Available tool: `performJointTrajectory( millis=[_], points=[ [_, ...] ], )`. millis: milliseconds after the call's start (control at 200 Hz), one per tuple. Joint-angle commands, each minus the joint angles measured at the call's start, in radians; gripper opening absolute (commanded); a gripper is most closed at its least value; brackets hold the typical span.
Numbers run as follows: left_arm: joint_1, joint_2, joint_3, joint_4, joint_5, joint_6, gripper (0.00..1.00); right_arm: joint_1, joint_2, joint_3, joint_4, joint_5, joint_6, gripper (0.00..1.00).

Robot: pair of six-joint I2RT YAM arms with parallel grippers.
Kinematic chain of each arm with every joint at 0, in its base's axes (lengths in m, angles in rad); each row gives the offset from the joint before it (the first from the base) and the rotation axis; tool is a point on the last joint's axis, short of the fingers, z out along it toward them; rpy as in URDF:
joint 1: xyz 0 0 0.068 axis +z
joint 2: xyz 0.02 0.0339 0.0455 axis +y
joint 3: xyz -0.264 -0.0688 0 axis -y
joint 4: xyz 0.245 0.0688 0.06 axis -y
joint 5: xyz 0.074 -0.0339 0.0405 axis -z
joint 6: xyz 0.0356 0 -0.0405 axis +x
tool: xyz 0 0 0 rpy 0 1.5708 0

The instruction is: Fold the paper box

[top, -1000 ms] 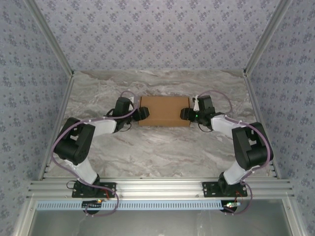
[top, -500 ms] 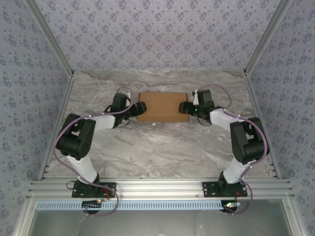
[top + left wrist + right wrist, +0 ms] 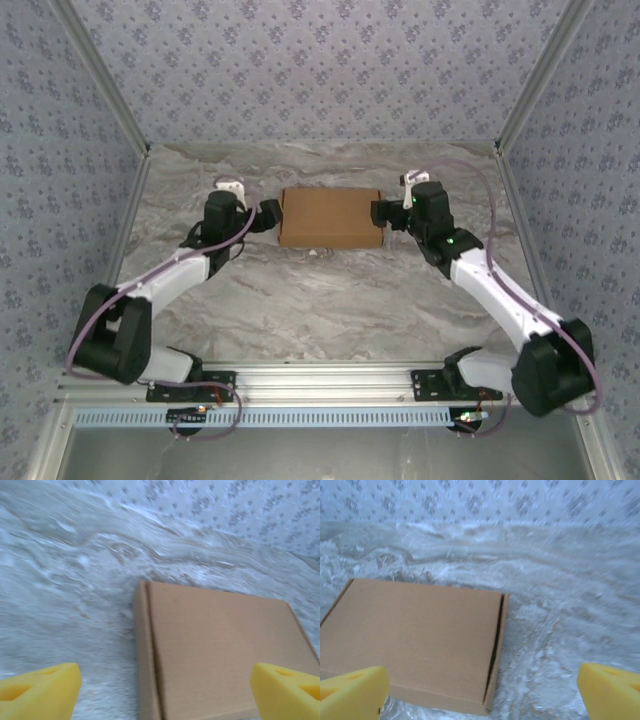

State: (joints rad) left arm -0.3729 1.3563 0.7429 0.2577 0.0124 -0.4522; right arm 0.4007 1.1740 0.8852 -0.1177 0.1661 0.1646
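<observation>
Box: the flat brown corrugated cardboard paper box [image 3: 331,217] lies closed on the far middle of the table, its long sides running left to right.
Box seam: in the right wrist view the paper box [image 3: 415,640] shows a dark slit along its right edge, where lid meets side.
Left gripper [image 3: 268,212]: just beside the box's left end, spread wide with nothing between the jaws. Its yellow foam fingertips [image 3: 37,690] sit at opposite edges of the wrist view.
Right gripper [image 3: 379,213]: at the box's right end, also gaping and holding nothing. Whether it touches the cardboard I cannot tell.
Surface: a grey-white marble-patterned table [image 3: 330,300], walled by floral wallpaper [image 3: 320,70].
</observation>
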Motion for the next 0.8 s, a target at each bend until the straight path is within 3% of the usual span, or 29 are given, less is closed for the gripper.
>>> performJointTrajectory(
  millis=[0,190,410,620,795],
  points=[
    [-0.001,-0.087,-0.069,-0.014,-0.178,0.111,0.9,0.006,-0.105,-0.065,-0.05,0.185,-0.075,0.99],
    [0.0,-0.214,-0.136,-0.01,-0.29,0.184,0.97,0.001,-0.254,-0.153,-0.023,0.286,-0.086,0.99],
    [0.022,-0.354,-0.209,-0.029,-0.398,0.231,0.99,-0.049,-0.293,-0.202,-0.025,0.355,-0.079,0.99],
    [0.097,-0.44,-0.266,-0.031,-0.412,0.209,0.99,-0.135,-0.293,-0.253,0.009,0.348,-0.035,0.99],
    [0.17,-0.422,-0.293,-0.012,-0.396,0.204,0.99,-0.206,-0.29,-0.33,0.086,0.329,-0.037,0.99]
  ],
)
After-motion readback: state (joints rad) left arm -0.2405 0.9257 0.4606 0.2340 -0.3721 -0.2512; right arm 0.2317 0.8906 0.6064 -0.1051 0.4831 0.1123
